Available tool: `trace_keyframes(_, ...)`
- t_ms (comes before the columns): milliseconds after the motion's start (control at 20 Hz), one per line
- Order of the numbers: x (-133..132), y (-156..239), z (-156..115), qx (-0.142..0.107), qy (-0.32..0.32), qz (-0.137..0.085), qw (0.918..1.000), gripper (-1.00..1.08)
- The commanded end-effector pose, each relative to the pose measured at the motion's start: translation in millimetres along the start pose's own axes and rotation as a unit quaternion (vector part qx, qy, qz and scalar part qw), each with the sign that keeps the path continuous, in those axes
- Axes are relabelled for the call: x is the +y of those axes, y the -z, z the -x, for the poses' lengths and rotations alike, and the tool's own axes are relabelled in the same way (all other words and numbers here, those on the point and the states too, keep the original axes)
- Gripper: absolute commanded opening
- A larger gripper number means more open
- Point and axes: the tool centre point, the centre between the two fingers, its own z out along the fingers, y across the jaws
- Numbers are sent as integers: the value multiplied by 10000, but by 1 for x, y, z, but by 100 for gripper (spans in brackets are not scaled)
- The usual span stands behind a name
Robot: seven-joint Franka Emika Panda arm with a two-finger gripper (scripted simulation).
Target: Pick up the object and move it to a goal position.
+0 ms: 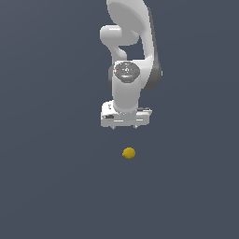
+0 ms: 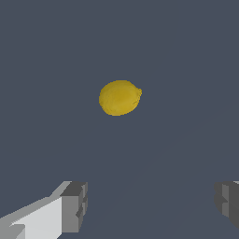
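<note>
The gripper (image 1: 124, 126) hangs from the white arm (image 1: 133, 42) with its two fingers spread wide apart and nothing between them; in the wrist view one finger (image 2: 70, 207) shows at one side and the other only at the far edge, with bare floor in the gap. The step in hand looks like the approach before the grasp. To do it well, the gripper should first be brought straight above the lemon (image 1: 129, 152) so that the fruit sits midway between the fingers, then lowered until the pads flank its widest part, and only then closed; the lemon is small and rounded, so an off-centre squeeze would likely push it aside or let it roll. Its pointed tip suggests gripping across the shorter sides. The lemon lies alone on the plain dark floor (image 1: 51, 186), in the exterior view below the gripper and slightly toward that view's right, clearly apart from the fingertips and touching nothing else. No goal marker is visible in either view.
</note>
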Motion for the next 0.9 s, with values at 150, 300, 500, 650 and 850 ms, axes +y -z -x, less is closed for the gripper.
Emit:
trace_keyframes(150,0,0,-1,-5,-28,-1,10000,100)
trace_keyframes(300,1,2,-2,-19,-102,-2,9999,100)
trace_keyframes(500,1,2,-3,-26,-138,-3,9999,100)
trace_keyframes(650,1,2,-3,-23,-145,-3,9999,100)
trace_keyframes(850,0,-1,-7,-12,-247,-3,9997,100)
